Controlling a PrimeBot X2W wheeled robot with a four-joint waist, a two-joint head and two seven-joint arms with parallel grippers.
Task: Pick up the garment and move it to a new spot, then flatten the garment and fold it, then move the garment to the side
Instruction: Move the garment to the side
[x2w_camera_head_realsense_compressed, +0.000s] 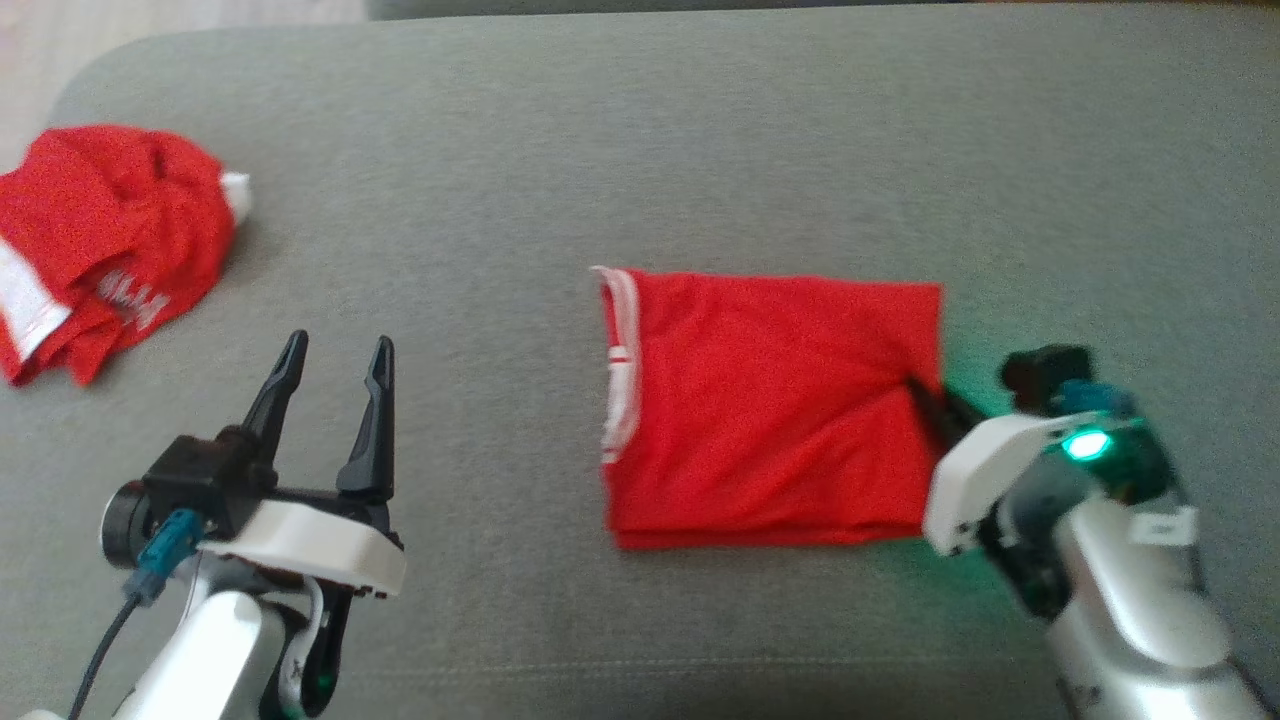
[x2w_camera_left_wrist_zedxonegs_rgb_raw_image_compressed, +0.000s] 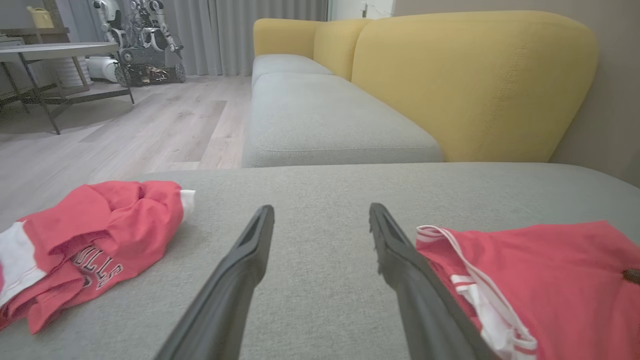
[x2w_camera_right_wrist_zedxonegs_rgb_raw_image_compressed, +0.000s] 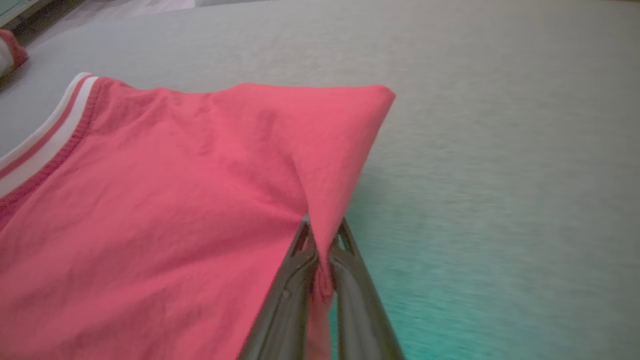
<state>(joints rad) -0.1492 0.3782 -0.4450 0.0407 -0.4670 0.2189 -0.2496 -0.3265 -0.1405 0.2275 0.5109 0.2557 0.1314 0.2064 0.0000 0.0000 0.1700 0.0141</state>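
right jaws pinching edge of folded red garment (x2w_camera_head_realsense_compressed: 770, 400); left jaws wide, over grey cushion (x2w_camera_head_realsense_compressed: 700, 150)

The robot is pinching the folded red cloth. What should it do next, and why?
Probably lift that edge slightly and slide the folded red fabric garment sideways over the grey sofa cushion. The right gripper is shut on its right edge and it looks folded, so moving aside seems left.
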